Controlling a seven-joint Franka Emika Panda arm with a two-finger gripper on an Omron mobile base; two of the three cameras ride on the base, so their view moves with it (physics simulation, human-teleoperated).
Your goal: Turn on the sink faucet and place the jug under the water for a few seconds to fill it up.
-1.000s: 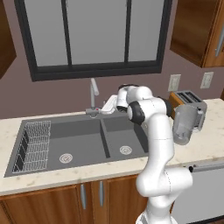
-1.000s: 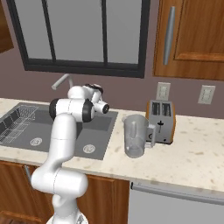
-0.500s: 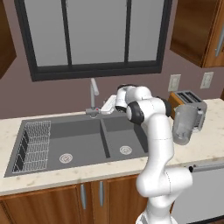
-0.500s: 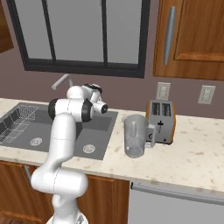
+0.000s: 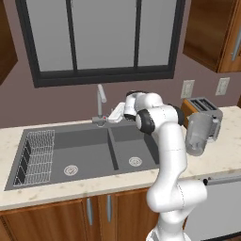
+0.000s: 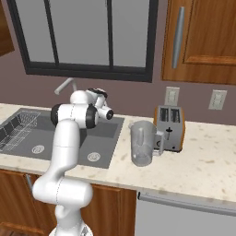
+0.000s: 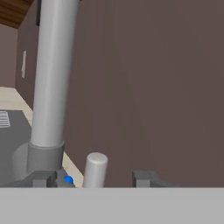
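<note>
The sink faucet [image 5: 100, 100] stands behind the dark double-basin sink [image 5: 89, 143]; its spout [image 6: 64, 85] also shows past the arm in the right base view. My gripper [image 5: 102, 120] reaches to the faucet's base. In the hand view the faucet's grey column [image 7: 50, 83] rises at left and its small lever [image 7: 95, 168] stands between my fingertips [image 7: 146, 177], with a gap on each side; the gripper [image 7: 95, 179] is open. No water runs. The translucent jug [image 5: 197, 134] [image 6: 142, 143] stands upright on the counter to the right, in front of the toaster.
A brown-sided toaster [image 6: 169, 126] stands right behind the jug. A wire rack [image 5: 35, 155] lies in the left basin. The wall and window run close behind the faucet. Wooden cabinets hang at upper right.
</note>
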